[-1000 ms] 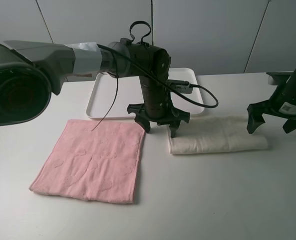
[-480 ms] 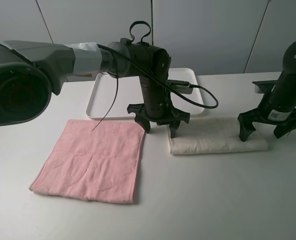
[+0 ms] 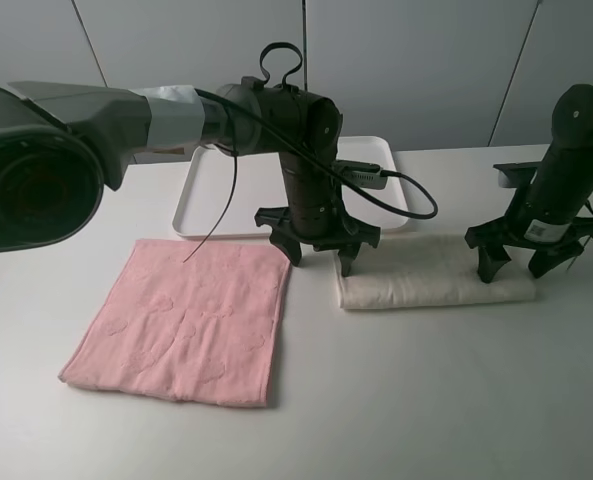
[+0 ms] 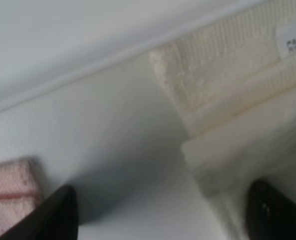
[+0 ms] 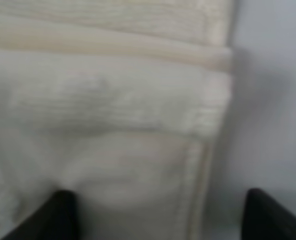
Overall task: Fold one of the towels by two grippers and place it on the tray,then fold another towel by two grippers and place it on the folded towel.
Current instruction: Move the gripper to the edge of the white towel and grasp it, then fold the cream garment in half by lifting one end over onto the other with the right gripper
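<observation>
The cream towel lies on the table as a long folded strip, in front of the white tray. My left gripper stands open at the strip's left end, with one finger on the cream cloth and the other over bare table near the pink towel's corner. My right gripper is open and straddles the strip's right end, where its wrist view fills with cream layers between the spread fingers. The pink towel lies flat and unfolded to the left.
The tray's rim runs just behind the left gripper. A large black joint of the left arm fills the upper left of the high view. Black cables trail from the left arm over the tray.
My right gripper has moved left and down onto the cream towel's right end, and its jaws have narrowed a little. The left arm and both towels have not moved.
</observation>
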You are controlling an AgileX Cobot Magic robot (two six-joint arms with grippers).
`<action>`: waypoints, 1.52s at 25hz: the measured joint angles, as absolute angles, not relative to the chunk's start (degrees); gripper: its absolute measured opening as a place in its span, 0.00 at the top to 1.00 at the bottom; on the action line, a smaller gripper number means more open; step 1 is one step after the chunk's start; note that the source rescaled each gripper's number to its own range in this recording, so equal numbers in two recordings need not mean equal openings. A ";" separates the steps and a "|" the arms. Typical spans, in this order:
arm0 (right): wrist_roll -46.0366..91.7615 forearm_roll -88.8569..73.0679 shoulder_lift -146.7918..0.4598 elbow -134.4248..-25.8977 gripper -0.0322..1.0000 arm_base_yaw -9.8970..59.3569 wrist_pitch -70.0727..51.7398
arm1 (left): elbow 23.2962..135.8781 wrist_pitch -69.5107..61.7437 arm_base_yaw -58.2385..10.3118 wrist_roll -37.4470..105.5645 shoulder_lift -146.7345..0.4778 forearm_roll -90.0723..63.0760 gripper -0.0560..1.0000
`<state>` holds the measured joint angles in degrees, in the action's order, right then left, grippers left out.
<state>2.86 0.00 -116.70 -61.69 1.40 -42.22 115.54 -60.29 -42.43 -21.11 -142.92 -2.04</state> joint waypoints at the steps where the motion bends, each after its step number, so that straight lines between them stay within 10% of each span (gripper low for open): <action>1: 2.86 0.00 -116.83 -61.69 0.39 1.69 -42.34 | 115.54 -60.29 -42.43 -21.12 -142.92 -2.04 0.06; 10: 4.58 -3.17 -116.92 -61.69 0.90 2.72 -42.66 | 115.54 -60.40 -42.43 -21.12 -142.92 -2.04 0.06; 38: 13.94 -20.65 -107.58 -60.90 0.90 2.29 -49.16 | 115.58 -60.61 -42.43 -20.46 -142.92 -2.14 0.06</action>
<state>13.94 -20.65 -107.58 -60.90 2.29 -49.16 115.58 -60.61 -42.43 -20.46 -142.92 -2.14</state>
